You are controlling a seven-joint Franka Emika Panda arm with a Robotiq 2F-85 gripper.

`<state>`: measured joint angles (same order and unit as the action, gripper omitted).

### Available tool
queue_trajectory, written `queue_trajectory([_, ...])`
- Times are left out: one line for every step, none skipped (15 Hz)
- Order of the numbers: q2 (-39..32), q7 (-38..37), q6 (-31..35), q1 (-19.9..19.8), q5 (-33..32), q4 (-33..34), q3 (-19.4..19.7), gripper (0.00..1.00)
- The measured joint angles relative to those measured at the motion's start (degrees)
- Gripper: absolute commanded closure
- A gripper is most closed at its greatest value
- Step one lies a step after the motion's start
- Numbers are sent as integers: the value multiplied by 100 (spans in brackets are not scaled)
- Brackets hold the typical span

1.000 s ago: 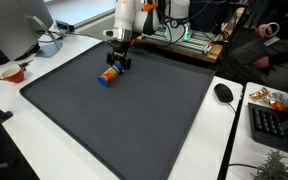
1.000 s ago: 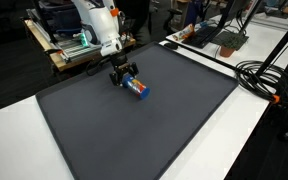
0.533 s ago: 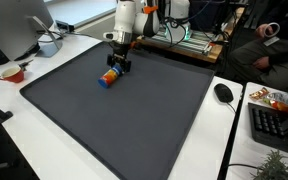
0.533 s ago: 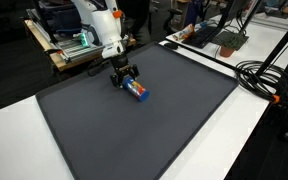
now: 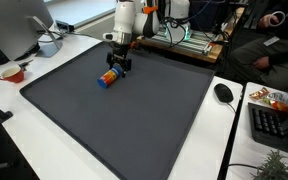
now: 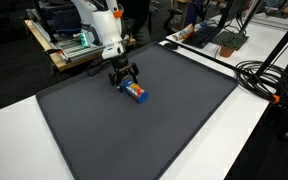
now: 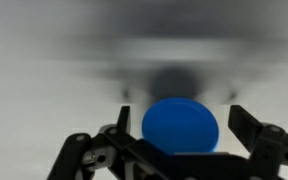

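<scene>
A small cylinder with a blue end and an orange-red band point(image 5: 108, 77) point(image 6: 137, 91) lies on its side on the dark grey mat point(image 5: 124, 120) point(image 6: 144, 130), near the mat's far edge. My gripper point(image 5: 118, 66) point(image 6: 125, 78) stands low over one end of it, pointing down. In the wrist view the round blue end point(image 7: 180, 126) fills the space between my fingers point(image 7: 246, 127), with a narrow gap on each side. The gripper point(image 7: 182, 122) is open around the cylinder and holds nothing.
A monitor point(image 5: 14, 25), a bowl point(image 5: 49, 45) and a red cup point(image 5: 12, 73) stand beside the mat. A mouse point(image 5: 224, 93), a keyboard point(image 5: 274, 122) and thick cables point(image 6: 269, 75) lie on the white table. An equipment cart point(image 6: 69, 45) stands behind the arm.
The jaws have spread apart and let go of the cylinder, which rests on the mat. The arm has hardly moved.
</scene>
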<state>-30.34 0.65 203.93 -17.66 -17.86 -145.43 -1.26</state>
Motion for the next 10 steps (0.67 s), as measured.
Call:
queue_trajectory([20, -3, 0, -15, 0, -2, -8, 0])
queue_trajectory([67, -3, 2, -35, -1, -16, -13, 0])
queue_trajectory([148, -3, 8, -62, -2, -53, -14, 0])
queue_trajectory([272, -3, 34, -98, -4, -121, -9, 0])
queue_trajectory([443, -3, 67, -151, -4, -229, 2, 0])
queue_trajectory([644, -3, 99, -213, -5, -362, 25, 0])
queue_trajectory([872, -43, 112, -334, -118, -519, 15, 0])
queue_trajectory([1106, -173, 113, -584, -467, -692, -91, 0])
queue_trajectory([1321, -371, 122, -968, -960, -882, -343, 0])
queue_trajectory([1479, -557, 203, -1409, -1463, -1093, -699, 0])
